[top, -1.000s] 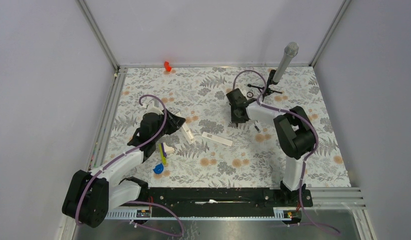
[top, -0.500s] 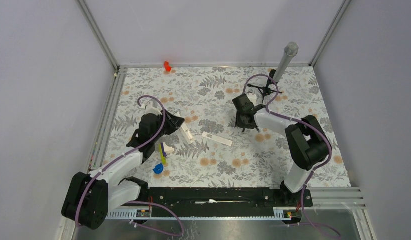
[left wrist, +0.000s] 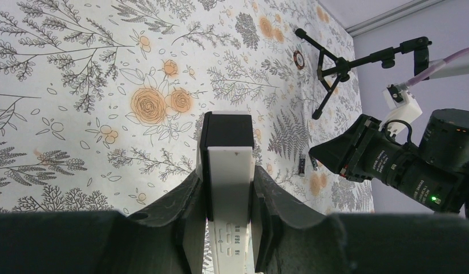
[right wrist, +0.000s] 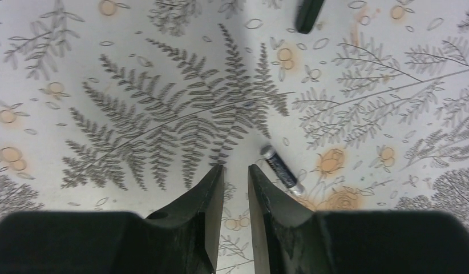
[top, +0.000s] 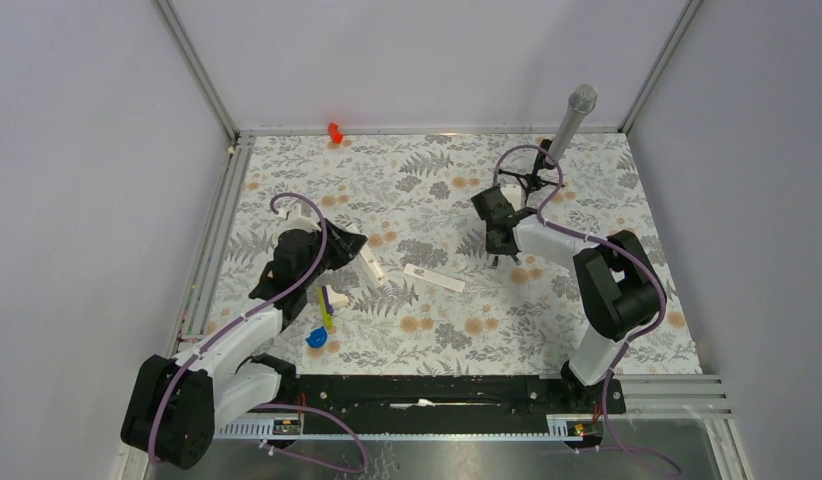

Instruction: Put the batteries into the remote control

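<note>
Overhead, the right tool (top: 497, 252) is too small to judge; the left tool (top: 359, 252) grips the remote control (top: 372, 266) over the desk (top: 427, 180). From the left wrist, the picture's bottom edge cuts off the remote's near end. From the right wrist, the narrowly parted, empty tool stands just beside a battery (right wrist: 282, 169). A dark object (right wrist: 309, 12) is cut off at the top.

You have a matt white plastic remote (left wrist: 229, 188), a glossy dark battery (right wrist: 282, 171), and a smooth printed table cover (top: 417, 180).

remote control (left wrist: 230, 188) between left jaws
</note>
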{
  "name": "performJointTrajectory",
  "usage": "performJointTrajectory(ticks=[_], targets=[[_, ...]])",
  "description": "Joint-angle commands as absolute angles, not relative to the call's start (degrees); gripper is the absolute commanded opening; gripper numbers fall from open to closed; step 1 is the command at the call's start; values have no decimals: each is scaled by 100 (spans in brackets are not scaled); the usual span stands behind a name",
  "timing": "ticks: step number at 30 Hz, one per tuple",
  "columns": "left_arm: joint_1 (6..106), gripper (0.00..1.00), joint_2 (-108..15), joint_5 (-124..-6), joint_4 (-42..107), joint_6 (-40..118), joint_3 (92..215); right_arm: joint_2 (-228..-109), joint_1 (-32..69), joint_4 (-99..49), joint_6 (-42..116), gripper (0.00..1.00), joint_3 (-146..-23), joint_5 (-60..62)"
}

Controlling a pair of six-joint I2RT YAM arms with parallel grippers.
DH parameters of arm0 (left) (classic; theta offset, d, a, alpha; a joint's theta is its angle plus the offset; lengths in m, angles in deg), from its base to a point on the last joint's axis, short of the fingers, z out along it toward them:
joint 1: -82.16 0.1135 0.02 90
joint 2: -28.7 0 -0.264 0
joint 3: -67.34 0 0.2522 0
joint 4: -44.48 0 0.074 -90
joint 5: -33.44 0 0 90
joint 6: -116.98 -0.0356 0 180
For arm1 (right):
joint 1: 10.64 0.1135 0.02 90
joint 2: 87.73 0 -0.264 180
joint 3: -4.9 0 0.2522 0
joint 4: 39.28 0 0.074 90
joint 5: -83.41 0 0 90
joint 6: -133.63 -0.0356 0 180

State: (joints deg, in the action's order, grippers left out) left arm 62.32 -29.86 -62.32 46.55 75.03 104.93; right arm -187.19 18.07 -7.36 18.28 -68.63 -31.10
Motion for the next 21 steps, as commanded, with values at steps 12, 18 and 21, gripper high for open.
performJointTrajectory(ticks=[12, 18, 21], targets=[[6324, 0, -2838, -6291, 4900, 7409, 10421, -18618, 1696, -383, 1893, 22, -6448, -2464], [6343, 0, -2795, -6279, 4855, 7396, 10424, -18902, 1696, -494, 1749, 21, -6689, -1887], [6352, 0, -2739, -6253, 4796, 7370, 10420, -18958, 1698, -538, 1632, 20, -6759, -1609]])
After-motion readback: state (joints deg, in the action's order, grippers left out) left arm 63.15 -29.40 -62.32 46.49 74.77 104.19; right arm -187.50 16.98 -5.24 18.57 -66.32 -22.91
